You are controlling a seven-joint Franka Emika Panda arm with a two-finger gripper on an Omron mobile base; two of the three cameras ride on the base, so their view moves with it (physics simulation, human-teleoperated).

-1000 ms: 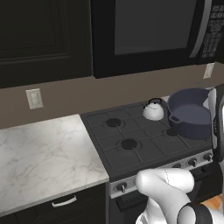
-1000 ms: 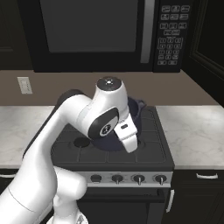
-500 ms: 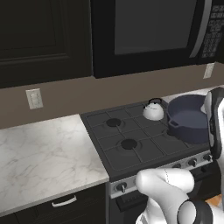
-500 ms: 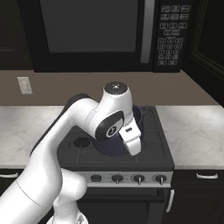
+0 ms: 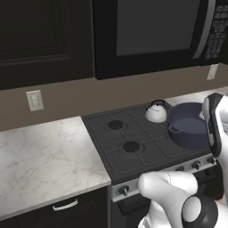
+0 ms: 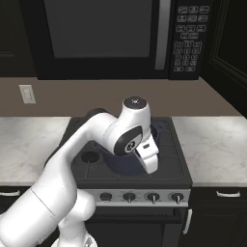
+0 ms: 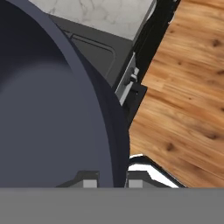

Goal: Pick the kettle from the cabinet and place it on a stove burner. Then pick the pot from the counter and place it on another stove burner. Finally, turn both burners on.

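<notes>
A black microwave (image 5: pixel 151 35) hangs on the wall, its keypad (image 6: pixel 187 38) on the right side of its face. Below it runs a plain brown backsplash (image 6: pixel 96 99) carrying a white wall outlet (image 5: pixel 34 100) off to the left, and a second outlet (image 5: pixel 213 71) sits further right. The floor (image 7: pixel 183 96) is warm wooden planking.

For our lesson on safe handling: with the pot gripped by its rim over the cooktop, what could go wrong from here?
1. The gripper pinches only the pot rim on one side, so the pot may tilt or slip.
2. The kettle sits right beside the pot and could get knocked.
3. The pot's landing spot is hidden by the arm, so it may settle off-centre on the stove burner.
</notes>
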